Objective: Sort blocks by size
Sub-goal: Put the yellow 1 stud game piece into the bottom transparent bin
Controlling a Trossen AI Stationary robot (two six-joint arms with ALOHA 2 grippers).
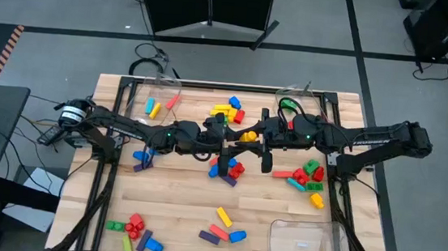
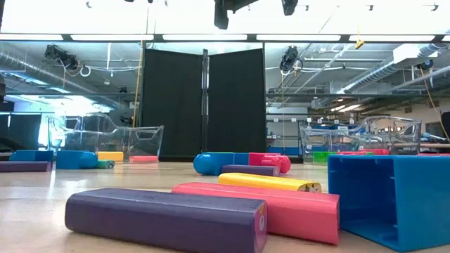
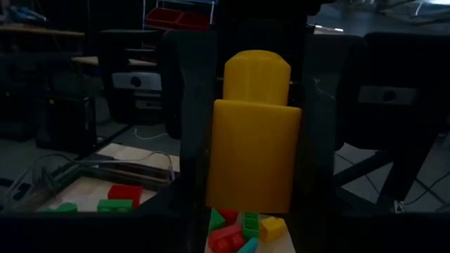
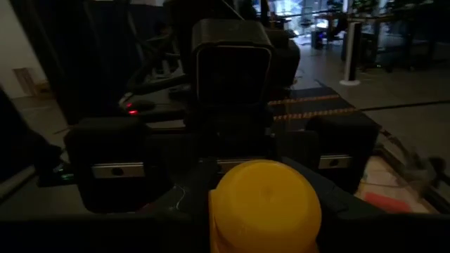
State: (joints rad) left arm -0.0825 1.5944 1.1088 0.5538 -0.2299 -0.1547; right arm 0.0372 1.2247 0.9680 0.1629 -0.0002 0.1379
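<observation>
Both arms reach toward the middle of the wooden table (image 1: pixel 176 207), where the left gripper (image 1: pixel 225 134) and the right gripper (image 1: pixel 249 136) meet nose to nose over a single yellow block (image 1: pixel 248 135). In the left wrist view that yellow block (image 3: pixel 253 140) stands upright between the left arm's own dark fingers (image 3: pixel 190 126), pressed on both sides, its round stud on top; the right arm's gripper body sits close behind it. The right wrist view shows the same block's rounded yellow end (image 4: pixel 264 204) between the right arm's fingers, facing the left arm's wrist, but whether those fingers actually press on it cannot be told. Other blocks lie in loose groups: a cluster of yellow, red and blue pieces (image 1: pixel 229 110) behind the grippers, a red and blue heap (image 1: pixel 226 170) just in front of them, green and red bricks (image 1: pixel 309 175) under the right arm, and more near the front edge (image 1: pixel 135 233). Clear plastic bins (image 1: pixel 303 245) sit at the table's corners. The low view shows a purple bar (image 2: pixel 165 218), a red bar (image 2: pixel 267 207) and a blue block (image 2: pixel 394 197) close by.
</observation>
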